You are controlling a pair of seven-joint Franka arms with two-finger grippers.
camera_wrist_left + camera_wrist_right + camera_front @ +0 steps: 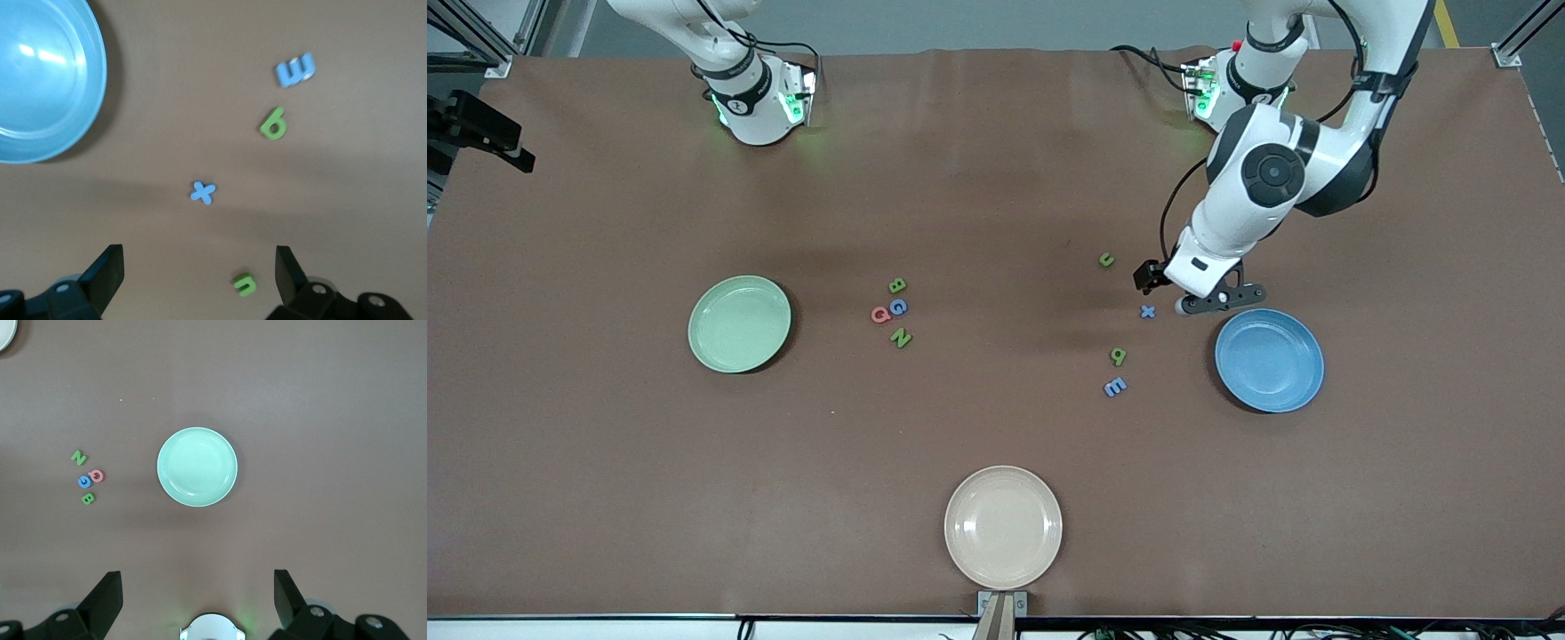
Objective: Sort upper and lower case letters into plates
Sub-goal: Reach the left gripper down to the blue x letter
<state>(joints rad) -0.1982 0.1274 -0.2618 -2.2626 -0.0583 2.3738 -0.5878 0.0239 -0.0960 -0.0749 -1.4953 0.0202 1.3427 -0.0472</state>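
The pale green plate (740, 324) lies toward the right arm's end and the blue plate (1269, 360) toward the left arm's end. Green B (897, 285), blue G (898, 307), pink Q (880, 314) and green N (901, 338) cluster beside the green plate. Green u (1106, 260), blue x (1147, 311), green q (1118, 356) and blue m (1115, 387) lie near the blue plate. My left gripper (1209, 302) is open and empty over the table near the green u. My right gripper (197, 590) is open, empty, high over the table near its own base.
A cream-beige plate (1003, 527) lies at the table's edge nearest the front camera. The left wrist view shows the x (203, 193), the u (245, 283), the q (273, 125), the m (295, 69) and the blue plate (40, 80).
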